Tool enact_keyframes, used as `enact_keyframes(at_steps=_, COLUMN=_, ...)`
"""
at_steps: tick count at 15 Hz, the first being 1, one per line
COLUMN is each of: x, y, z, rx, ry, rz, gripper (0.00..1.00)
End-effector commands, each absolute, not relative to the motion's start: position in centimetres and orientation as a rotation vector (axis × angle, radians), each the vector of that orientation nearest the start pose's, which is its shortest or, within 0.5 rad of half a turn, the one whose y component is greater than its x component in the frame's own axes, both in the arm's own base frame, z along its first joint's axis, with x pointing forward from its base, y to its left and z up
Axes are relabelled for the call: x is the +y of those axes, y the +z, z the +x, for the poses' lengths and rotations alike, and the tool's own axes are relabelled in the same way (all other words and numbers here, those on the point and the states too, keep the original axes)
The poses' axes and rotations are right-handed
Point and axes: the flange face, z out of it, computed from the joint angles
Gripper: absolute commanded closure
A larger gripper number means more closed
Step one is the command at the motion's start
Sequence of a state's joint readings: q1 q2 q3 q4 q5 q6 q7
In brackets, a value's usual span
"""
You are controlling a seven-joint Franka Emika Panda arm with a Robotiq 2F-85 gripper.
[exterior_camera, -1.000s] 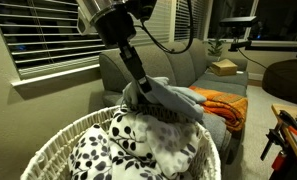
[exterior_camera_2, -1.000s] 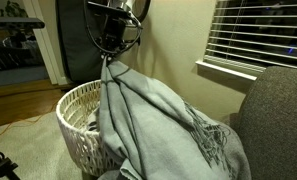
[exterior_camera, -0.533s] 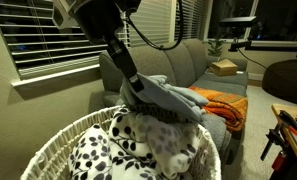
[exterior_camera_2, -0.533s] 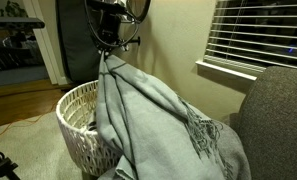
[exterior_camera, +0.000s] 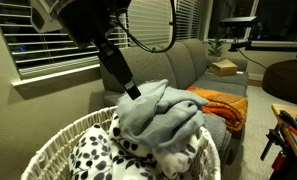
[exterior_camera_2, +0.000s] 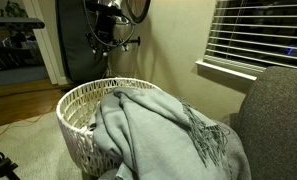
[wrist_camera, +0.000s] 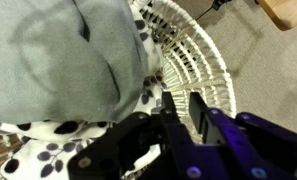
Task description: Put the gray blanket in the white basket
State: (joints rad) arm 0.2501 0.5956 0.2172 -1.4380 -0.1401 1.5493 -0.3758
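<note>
Most of the gray blanket [exterior_camera_2: 153,125] is seen heaped across the rim of the white basket [exterior_camera_2: 73,100], and part of it hangs outside the basket toward the sofa [exterior_camera_2: 278,110]. The tool [wrist_camera: 185,112] is held above the basket, its jaws a little apart and nothing between them. The placing step is judged nearly done. Next, the overhanging part should be gripped and lifted inside the basket.
</note>
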Motion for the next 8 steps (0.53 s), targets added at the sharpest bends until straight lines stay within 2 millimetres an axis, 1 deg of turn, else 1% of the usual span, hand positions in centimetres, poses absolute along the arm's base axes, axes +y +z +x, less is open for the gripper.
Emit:
enact_keyframes(at_steps=1, x=26.0, y=33.4, z=60.1, rx=-1.289, ry=0.749, rz=-2.817, gripper=0.45)
enact_keyframes(at_steps=5, x=23.6, y=33.4, z=60.5, rx=-1.196, ry=0.724, rz=-2.894, gripper=0.2)
enact_keyframes(at_steps=8, x=20.9, y=32.8, z=61.0, rx=-1.066, ry=0.719, rz=-2.979, gripper=0.01)
